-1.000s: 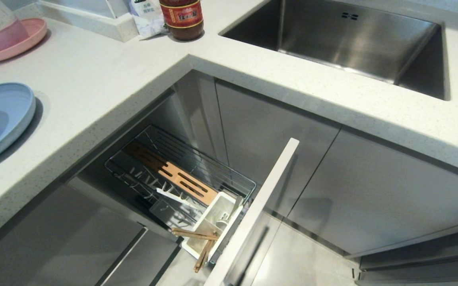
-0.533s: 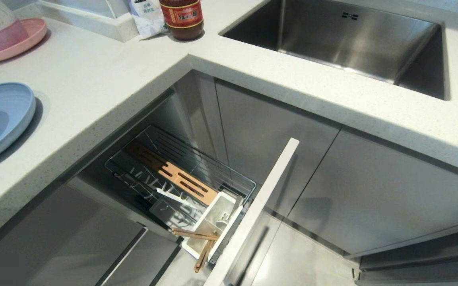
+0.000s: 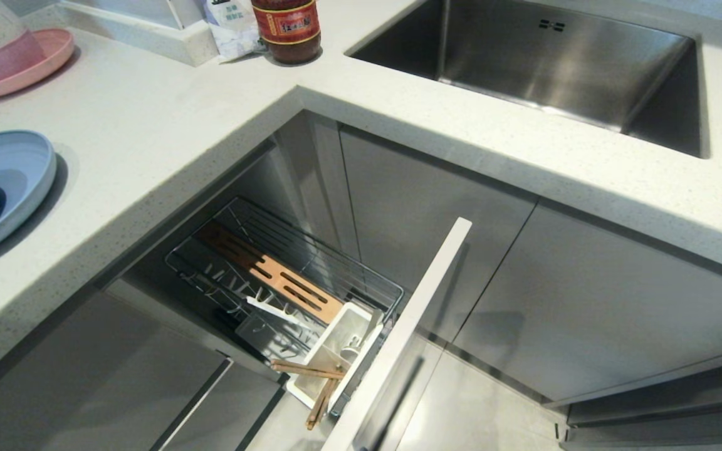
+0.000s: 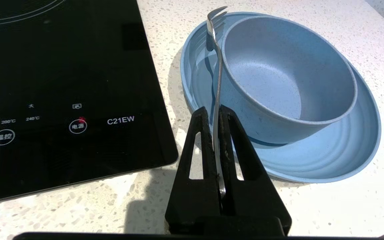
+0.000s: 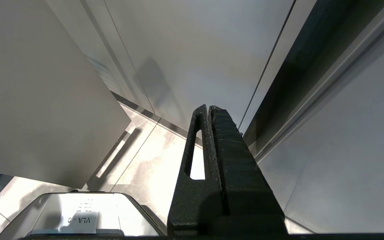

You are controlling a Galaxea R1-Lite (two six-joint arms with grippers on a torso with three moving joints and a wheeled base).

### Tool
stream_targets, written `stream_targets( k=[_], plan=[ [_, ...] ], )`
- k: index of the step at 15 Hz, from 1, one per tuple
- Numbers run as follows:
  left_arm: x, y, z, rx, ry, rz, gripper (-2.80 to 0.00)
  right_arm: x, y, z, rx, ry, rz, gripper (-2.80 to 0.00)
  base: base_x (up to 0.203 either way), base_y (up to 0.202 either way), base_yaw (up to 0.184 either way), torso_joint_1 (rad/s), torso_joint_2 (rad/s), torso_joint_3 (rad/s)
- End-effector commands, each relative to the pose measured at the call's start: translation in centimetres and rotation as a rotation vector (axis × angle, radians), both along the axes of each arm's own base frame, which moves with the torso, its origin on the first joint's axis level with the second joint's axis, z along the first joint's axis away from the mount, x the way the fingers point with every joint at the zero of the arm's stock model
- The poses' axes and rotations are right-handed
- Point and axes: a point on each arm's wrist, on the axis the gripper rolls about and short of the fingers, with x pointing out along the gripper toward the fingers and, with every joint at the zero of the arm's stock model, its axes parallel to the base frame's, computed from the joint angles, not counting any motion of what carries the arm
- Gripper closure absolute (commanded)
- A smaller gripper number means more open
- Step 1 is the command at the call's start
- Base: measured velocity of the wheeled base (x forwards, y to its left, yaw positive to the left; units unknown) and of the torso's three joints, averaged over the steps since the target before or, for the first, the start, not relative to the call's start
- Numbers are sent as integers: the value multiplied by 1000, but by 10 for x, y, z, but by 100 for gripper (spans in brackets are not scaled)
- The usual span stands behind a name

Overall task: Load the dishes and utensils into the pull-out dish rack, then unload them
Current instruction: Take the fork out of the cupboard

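One utensil up: left gripper (image 4: 214,111) clamped on fork (image 4: 217,63) handle, long axis straight ahead, tines past bowl (image 4: 288,73); utensil box (image 3: 336,357) near the middle, low. Right gripper (image 5: 209,110) closed, empty.

The plate (image 4: 328,156) and bowl (image 4: 278,76) were matte light blue, the fork (image 4: 217,66) silver. The table (image 3: 167,125) was white with fine dark speckles, the hob (image 4: 62,83) glossy black with white markings, the left tool (image 4: 214,113) black.

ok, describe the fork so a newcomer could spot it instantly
Find the black induction hob on the speckled countertop; right beside it sits a light-blue plate holding a light-blue bowl. The fork is the slim silver piece pinched in the left gripper, tines raised beside the bowl's rim: the only metal thing there.
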Motion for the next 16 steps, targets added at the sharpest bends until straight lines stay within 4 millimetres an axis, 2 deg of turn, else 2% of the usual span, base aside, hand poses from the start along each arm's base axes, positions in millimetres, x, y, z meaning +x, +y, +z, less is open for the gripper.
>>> stream_targets(
  k=[1,16],
  plan=[
    [4,3,2,-4,-14,-10,0,0,0,0,0,-2,0,0,0,0,0,0,0,0],
    [6,2,-4,-46,-18,-97,0,0,0,0,0,-2,1,0,0,0,0,0,0,0]
  ],
)
